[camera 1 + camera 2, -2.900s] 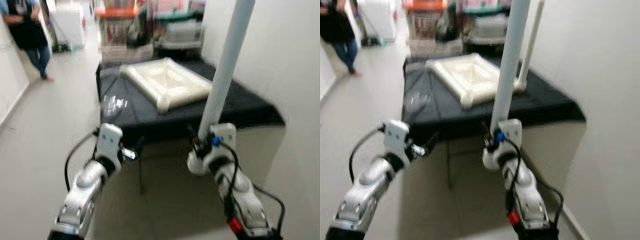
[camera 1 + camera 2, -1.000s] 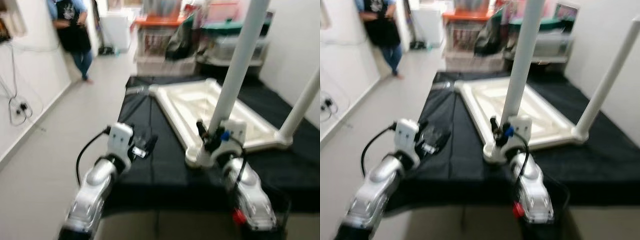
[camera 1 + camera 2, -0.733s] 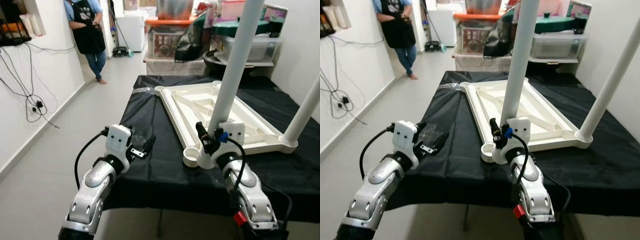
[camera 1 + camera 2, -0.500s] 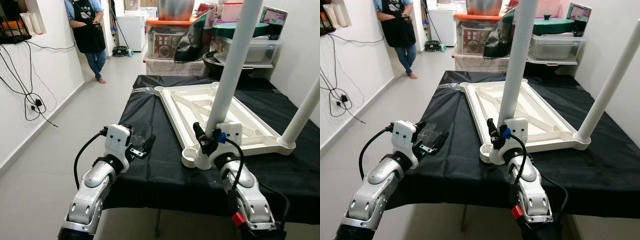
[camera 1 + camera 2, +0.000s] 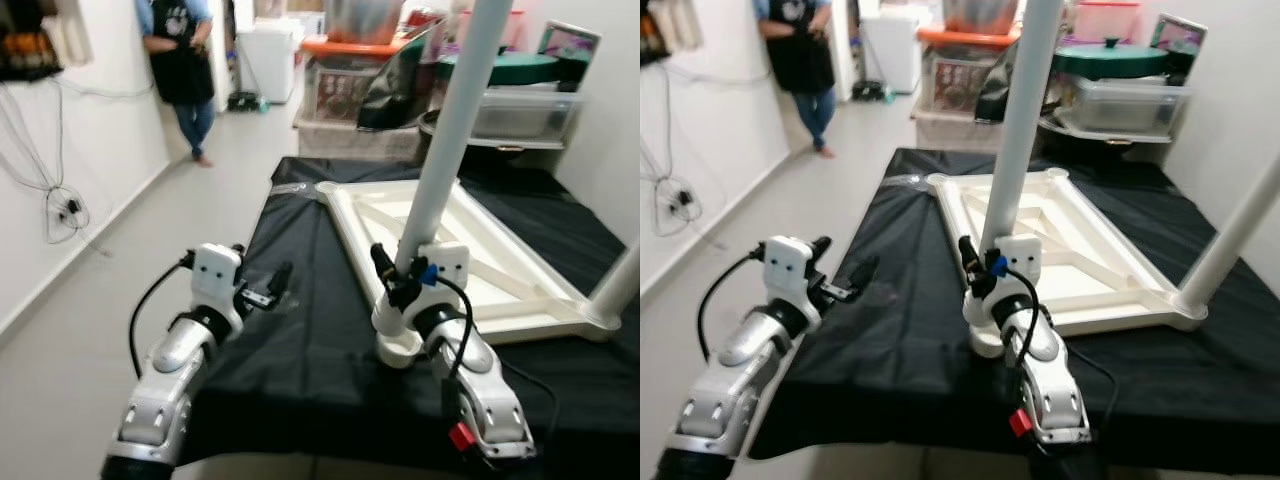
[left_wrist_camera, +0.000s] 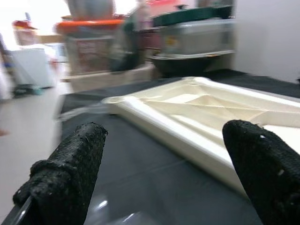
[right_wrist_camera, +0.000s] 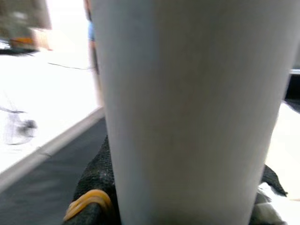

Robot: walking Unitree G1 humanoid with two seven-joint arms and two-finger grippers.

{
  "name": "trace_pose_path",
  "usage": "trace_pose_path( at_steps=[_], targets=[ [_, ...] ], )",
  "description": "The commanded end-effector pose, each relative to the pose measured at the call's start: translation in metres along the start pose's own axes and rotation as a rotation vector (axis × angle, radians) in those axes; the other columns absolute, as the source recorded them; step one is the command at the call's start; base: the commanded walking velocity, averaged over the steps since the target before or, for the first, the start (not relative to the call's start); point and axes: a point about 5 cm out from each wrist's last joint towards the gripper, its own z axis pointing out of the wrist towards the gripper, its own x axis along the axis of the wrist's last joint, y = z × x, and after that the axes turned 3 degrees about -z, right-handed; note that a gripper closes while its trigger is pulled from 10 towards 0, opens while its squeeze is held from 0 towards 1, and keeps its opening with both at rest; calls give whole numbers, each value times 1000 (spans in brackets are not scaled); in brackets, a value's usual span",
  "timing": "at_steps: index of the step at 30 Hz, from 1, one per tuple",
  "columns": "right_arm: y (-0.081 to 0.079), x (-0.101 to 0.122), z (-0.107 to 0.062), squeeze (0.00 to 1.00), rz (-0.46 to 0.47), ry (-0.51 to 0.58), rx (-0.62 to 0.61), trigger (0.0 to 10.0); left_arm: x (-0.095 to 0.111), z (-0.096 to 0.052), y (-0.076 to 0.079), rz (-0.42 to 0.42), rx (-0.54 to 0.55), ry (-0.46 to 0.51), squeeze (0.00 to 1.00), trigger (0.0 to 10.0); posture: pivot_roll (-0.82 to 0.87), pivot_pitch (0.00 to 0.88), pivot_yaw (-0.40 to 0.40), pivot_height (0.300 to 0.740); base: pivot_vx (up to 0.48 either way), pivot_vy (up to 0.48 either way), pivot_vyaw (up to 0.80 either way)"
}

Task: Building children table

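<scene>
At far left a person stands in the corridor. Your left gripper hovers with fingers spread wide over the black-draped surface. The upturned white tabletop lies on that surface at centre. Your right gripper clamps the white table leg, held upright at the tabletop's near corner socket.

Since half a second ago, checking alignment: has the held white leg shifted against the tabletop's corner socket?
Yes, leftward: the white leg stood right of the corner socket; now it sits over it.
</scene>
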Motion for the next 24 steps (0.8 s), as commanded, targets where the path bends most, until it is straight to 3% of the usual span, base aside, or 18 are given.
trace_pose_path(
  at_steps=[1,15,20,24],
  targets=[
    [-3,1,2,0,15,12,3,10000,-2,-3,-2,-7,0,-11,0,10000,41,0,-59,740,0,0,0],
    [-1,3,1,0,27,20,-2,10000,-3,-5,2,-28,-30,-6,0,10000,41,0,-57,740,0,0,0],
    [-1,0,2,0,77,-5,-8,10000,-2,-6,3,-30,-47,-3,0,10000,47,0,-54,740,0,417,0],
    [-2,0,2,0,82,-5,-6,10000,-2,-7,3,-31,-49,-2,0,10000,48,0,-54,740,0,450,-722]
  ],
)
